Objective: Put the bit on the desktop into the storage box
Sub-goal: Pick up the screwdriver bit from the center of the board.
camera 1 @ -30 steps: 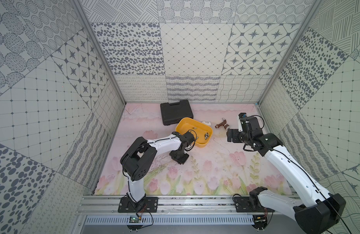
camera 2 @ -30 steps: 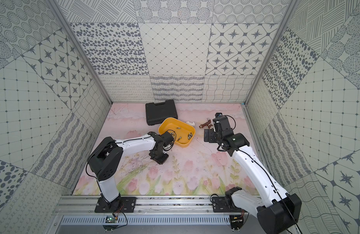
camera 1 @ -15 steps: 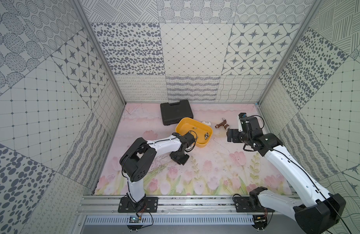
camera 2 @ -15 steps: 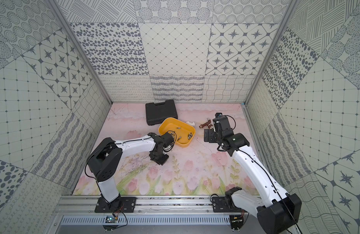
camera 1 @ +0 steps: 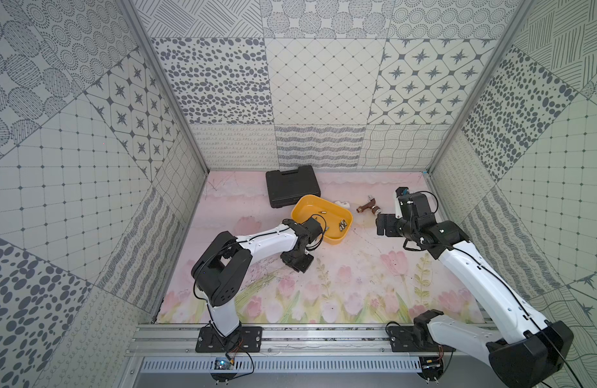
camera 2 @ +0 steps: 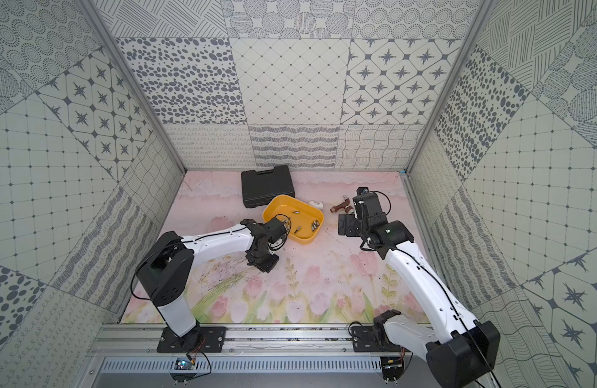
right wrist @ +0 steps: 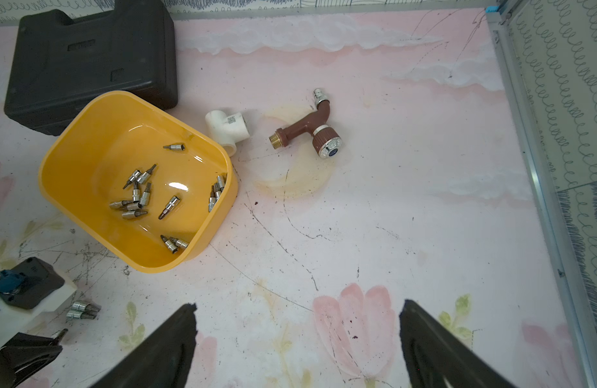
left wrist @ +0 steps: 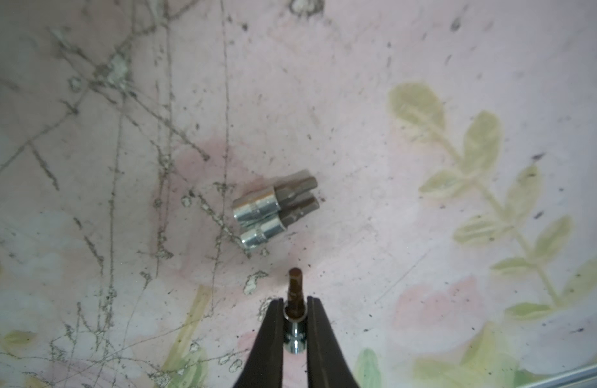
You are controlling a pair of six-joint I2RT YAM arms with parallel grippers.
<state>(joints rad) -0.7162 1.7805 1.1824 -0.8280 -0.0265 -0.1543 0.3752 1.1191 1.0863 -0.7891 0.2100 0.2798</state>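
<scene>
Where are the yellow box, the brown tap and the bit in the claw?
yellow storage box [right wrist: 99,144], right wrist view, bare inner wall.
brown tap [right wrist: 315,121], right wrist view, middle of its body.
bit [left wrist: 294,285], left wrist view, its dark shank.

"What is surrounding the work area?"

"Wall panels [camera 1: 320,84] printed in grey dots, stars, grids and waves are standing on three sides, filling the upper frame. Metal posts [camera 1: 164,87] are running up the corners."

"And the floor?"

"A scuffed pink mat [camera 1: 357,292] with painted tulips is lying across the lower middle. An aluminium rail [camera 1: 324,336] is running along its bottom edge. Soft, even light is falling."
</scene>
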